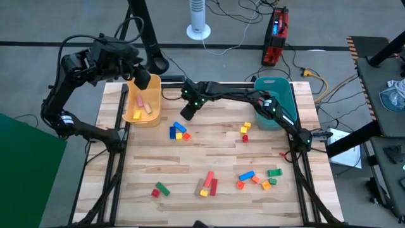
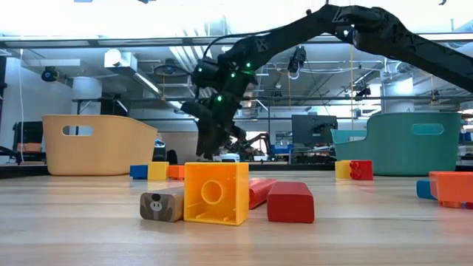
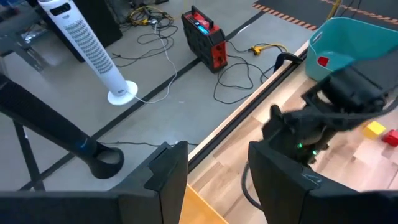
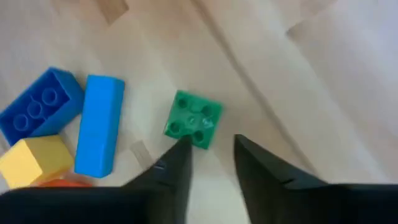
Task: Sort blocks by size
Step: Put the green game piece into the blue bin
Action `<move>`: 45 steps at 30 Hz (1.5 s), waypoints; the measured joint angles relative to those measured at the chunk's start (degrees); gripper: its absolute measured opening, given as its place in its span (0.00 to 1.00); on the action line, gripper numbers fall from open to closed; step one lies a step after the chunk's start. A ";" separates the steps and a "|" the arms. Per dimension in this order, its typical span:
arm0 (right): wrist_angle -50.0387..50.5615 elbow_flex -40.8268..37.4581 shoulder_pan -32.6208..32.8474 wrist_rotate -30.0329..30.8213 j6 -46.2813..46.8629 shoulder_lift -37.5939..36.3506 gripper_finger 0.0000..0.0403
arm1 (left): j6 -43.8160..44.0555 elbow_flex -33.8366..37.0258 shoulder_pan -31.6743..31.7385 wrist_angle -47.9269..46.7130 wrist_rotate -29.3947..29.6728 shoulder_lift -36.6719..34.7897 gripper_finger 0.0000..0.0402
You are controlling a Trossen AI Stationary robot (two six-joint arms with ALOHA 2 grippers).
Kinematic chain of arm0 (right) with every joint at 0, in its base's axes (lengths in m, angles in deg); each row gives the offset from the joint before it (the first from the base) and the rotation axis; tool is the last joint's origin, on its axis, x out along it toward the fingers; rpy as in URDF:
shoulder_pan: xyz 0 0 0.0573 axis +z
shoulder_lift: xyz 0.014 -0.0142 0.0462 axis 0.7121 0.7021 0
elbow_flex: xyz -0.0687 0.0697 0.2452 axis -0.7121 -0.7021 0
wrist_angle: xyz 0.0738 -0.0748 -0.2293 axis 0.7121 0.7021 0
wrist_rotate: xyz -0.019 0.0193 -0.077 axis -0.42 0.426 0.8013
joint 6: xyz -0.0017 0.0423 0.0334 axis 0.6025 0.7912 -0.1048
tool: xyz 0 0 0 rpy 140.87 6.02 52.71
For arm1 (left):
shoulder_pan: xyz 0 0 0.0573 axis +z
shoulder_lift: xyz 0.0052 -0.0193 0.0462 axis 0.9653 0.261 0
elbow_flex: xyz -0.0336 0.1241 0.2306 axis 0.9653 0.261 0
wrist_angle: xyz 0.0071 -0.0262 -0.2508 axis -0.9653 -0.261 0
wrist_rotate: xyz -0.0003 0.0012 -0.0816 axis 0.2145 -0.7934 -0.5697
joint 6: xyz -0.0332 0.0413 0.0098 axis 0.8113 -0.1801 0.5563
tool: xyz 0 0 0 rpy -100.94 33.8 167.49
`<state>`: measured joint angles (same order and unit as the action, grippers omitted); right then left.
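Observation:
Blocks lie in loose groups on the wooden table (image 1: 209, 152). My right gripper (image 1: 187, 114) hangs open a little above the far middle of the table, over the group of blue, yellow, green and orange blocks (image 1: 179, 132). In its wrist view a small green block (image 4: 194, 120) lies flat on the wood just beyond the open fingertips of this gripper (image 4: 211, 146), beside a blue bar (image 4: 99, 124). My left gripper (image 1: 143, 80) is open with nothing in it above the far edge of the yellow bin (image 1: 142, 107), which holds a few pink and orange bars.
A teal bin (image 1: 275, 101) stands at the far right. More block groups lie at right centre (image 1: 245, 131), near centre (image 1: 209, 183), near right (image 1: 256, 178) and near left (image 1: 160, 189). Bare wood lies between the groups.

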<state>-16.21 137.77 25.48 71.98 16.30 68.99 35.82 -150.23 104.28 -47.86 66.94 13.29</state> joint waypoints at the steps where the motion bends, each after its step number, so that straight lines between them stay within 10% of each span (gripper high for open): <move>1: -0.25 -0.03 0.07 -0.04 0.27 0.19 0.32 | 0.00 0.00 0.00 0.00 0.08 -0.07 0.39; 14: -4.70 -0.12 2.03 3.83 2.43 2.56 0.69 | 1.60 0.02 0.02 0.01 0.06 -0.03 0.39; 34: -9.47 -0.43 3.67 9.45 2.85 5.24 0.33 | 3.26 0.04 0.02 0.00 0.06 -0.01 0.39; 45: -4.87 -0.18 3.13 9.37 2.10 4.33 0.35 | 3.24 0.04 0.02 0.00 0.05 -0.01 0.39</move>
<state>-21.08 137.59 28.61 81.35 18.40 73.33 39.07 -150.19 104.30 -47.86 66.99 13.28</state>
